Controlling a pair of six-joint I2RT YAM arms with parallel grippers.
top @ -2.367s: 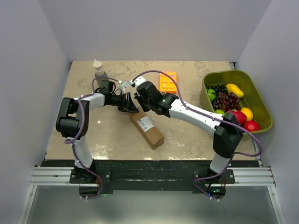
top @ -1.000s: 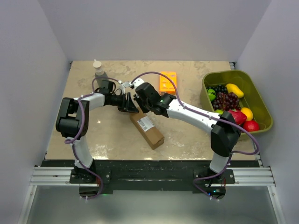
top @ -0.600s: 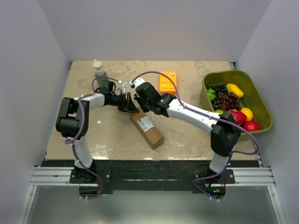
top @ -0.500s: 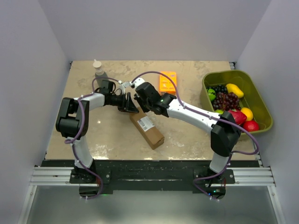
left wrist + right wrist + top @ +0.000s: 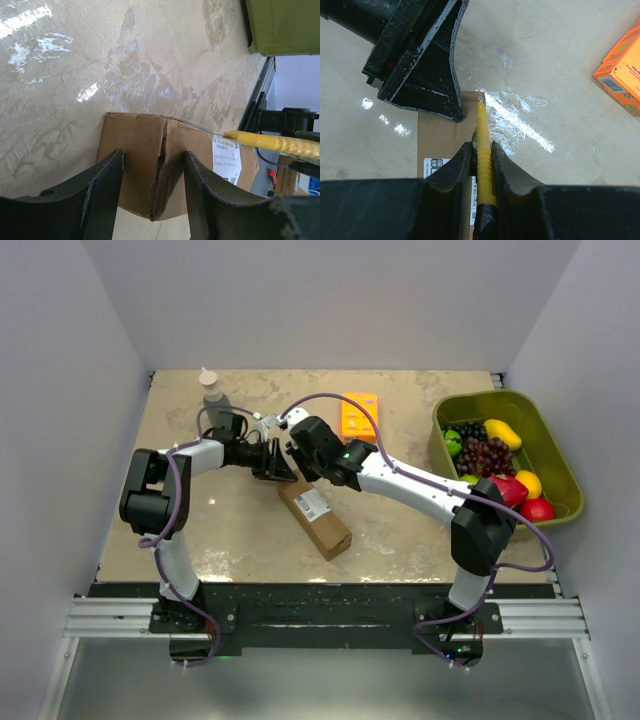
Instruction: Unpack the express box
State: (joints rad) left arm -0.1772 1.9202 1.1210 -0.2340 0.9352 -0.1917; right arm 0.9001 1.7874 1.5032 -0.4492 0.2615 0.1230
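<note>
The express box [image 5: 315, 512] is a brown carton with a white label, lying slantwise mid-table. My left gripper [image 5: 283, 468] is at the box's far end, its fingers [image 5: 107, 185] astride the creased end face [image 5: 135, 150]; I cannot tell whether they touch it. My right gripper [image 5: 300, 452] is shut on a yellow cutter [image 5: 481, 127]. The cutter's thin blade [image 5: 200, 130] lies along the box's top edge at the far corner. In the right wrist view the left gripper's finger [image 5: 427, 75] rests by that corner of the box [image 5: 440, 140], beside the cutter's tip.
A small orange flat box [image 5: 359, 414] lies behind the arms. A green bin [image 5: 560, 465] holding fruit stands at the right edge. A clear bottle [image 5: 212, 390] stands at the back left. Grey walls close in three sides.
</note>
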